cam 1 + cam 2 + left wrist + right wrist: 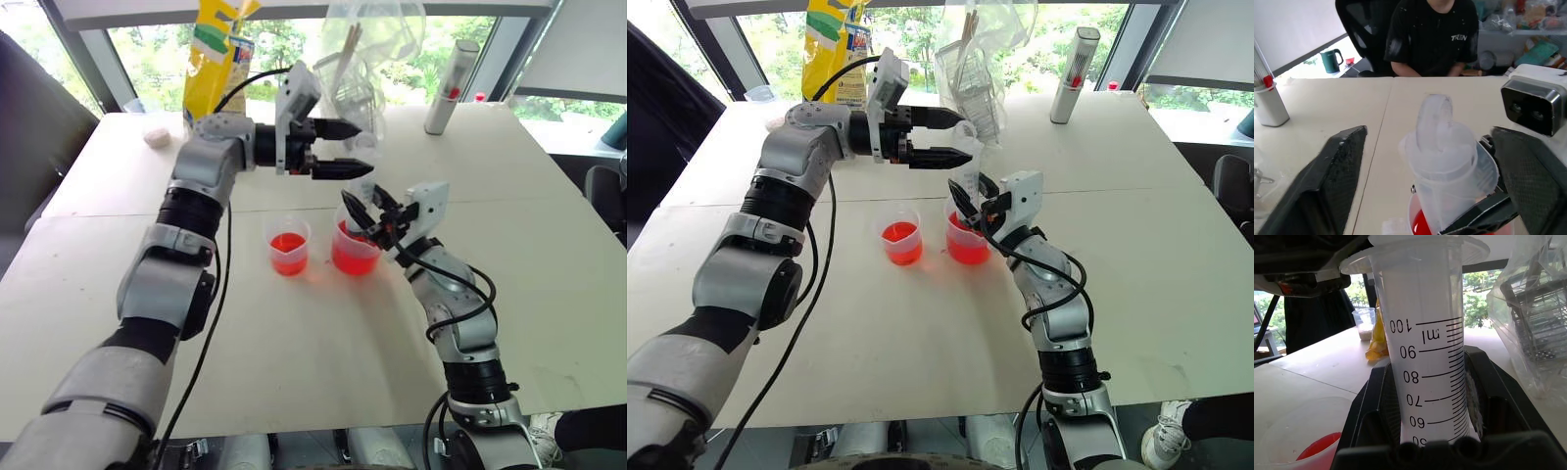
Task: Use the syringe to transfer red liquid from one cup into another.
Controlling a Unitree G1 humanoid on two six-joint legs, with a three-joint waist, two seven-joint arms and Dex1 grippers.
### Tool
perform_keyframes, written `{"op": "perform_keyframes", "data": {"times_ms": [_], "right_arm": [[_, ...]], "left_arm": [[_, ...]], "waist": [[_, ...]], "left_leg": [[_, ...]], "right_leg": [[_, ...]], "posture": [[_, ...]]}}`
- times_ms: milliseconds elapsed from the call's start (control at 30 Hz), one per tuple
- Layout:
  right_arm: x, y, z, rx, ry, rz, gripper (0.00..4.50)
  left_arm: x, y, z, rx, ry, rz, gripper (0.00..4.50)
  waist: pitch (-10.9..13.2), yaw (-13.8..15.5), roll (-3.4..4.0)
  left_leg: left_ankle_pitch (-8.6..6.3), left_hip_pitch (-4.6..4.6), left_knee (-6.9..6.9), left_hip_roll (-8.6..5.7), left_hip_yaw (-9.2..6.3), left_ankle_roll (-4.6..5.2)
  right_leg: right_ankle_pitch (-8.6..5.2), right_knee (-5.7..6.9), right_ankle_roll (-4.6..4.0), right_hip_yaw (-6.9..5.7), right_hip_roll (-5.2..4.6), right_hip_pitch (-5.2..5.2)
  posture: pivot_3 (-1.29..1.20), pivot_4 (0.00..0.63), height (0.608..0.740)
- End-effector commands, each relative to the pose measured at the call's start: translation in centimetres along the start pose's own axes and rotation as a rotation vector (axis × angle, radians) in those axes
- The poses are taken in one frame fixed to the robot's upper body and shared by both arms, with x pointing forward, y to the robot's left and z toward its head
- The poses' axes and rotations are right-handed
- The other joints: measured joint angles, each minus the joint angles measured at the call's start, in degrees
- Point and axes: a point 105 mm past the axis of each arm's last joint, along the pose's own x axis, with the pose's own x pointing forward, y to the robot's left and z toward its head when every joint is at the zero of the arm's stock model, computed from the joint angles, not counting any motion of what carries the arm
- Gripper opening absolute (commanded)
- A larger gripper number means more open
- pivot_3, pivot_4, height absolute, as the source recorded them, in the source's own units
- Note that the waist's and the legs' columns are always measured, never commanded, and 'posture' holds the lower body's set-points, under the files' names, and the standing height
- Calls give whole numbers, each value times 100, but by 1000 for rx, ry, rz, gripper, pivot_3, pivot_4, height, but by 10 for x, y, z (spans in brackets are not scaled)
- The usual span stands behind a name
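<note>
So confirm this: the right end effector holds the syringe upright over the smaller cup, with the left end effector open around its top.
Wrong cup. In the left eye view, the right end effector holds the syringe over the larger spouted cup; the smaller cup stands beside it. The left end effector is open around the top.

We read the syringe barrel scale: "100", "ml", "90", "80", "70", "60", then a partly cut-off "50", printed upside down as seen from the right wrist. The person's black T-shirt carries white lettering, roughly "TREN". Nothing else legible.
</note>
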Motion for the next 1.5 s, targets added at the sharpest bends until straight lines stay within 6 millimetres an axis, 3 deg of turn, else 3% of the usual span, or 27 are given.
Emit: {"op": "perform_keyframes", "data": {"times_ms": [33,133,167,467,867,1500], "right_arm": [[2,4,3,-21,-10,19,1390],[2,4,2,-24,-7,22,1390],[2,4,2,-26,-6,24,1390],[1,6,0,-37,9,43,1390],[-2,12,-7,-12,39,67,1390],[-1,15,-11,9,49,82,1390]], "left_arm": [[0,3,24,33,-70,10,2146],[-1,3,26,20,-82,6,760],[-1,3,25,19,-81,4,664],[-1,-1,26,8,-93,-20,663],[-8,14,64,32,-194,61,663],[-11,18,90,111,-235,85,663]], "waist": [[0,7,0],[0,1,0],[0,1,-1],[0,3,-1],[0,3,0],[0,5,0]], "left_leg": [[0,0,0,0,0,0],[0,1,2,0,0,0],[0,2,1,0,0,0],[0,2,1,0,-1,0],[0,1,1,-1,-1,0],[0,-1,0,-2,-1,0]], "right_leg": [[0,0,0,-1,0,1],[0,0,0,0,0,2],[0,0,0,0,0,3],[0,0,0,-1,0,4],[0,-1,0,-1,0,4],[0,-2,1,-2,0,2]], "posture": [[0,150,739],[0,150,739],[0,150,739],[0,150,739],[0,150,739],[0,150,739]]}}
